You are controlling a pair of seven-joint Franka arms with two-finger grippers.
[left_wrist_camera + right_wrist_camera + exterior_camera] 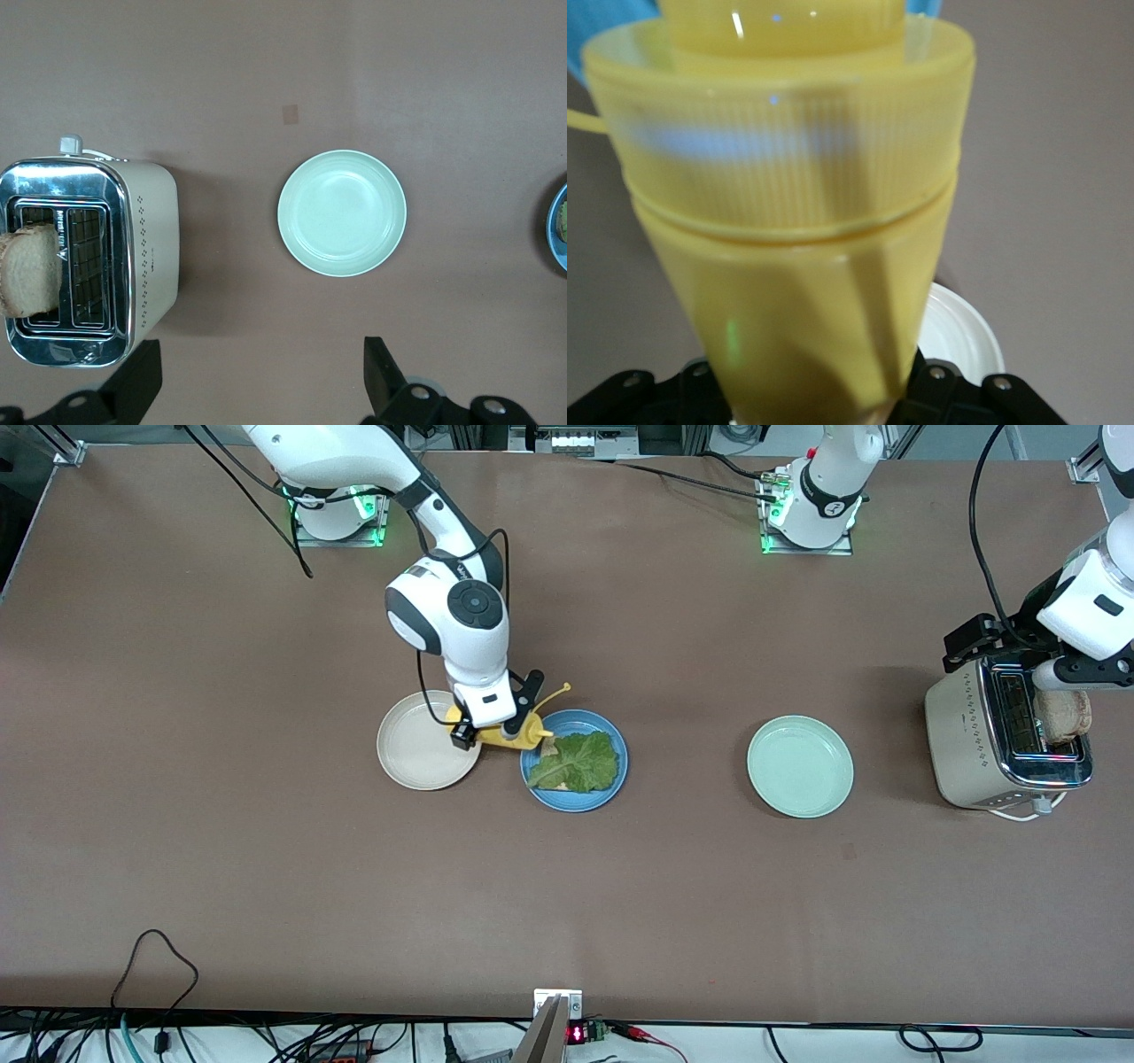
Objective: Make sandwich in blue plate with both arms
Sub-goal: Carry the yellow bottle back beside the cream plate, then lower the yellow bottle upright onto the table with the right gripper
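Sauce step: the right pincer, clamped on a tilted yellow bottle, hangs at the blue plate's rim, frame centre, where lettuce covers bread. The left pincer, spread wide, hovers over the worktop near the toaster, frame right; next it must grasp the protruding slice.

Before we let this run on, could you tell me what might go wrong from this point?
The right gripper holds a yellow squeeze bottle tipped at the blue plate's rim; sauce could miss the lettuce and land on the table or the cream plate.

The left gripper is above the toaster with a bread slice partly out of the slot. In the left wrist view its fingers look spread, so the slice could drop back or tip out.
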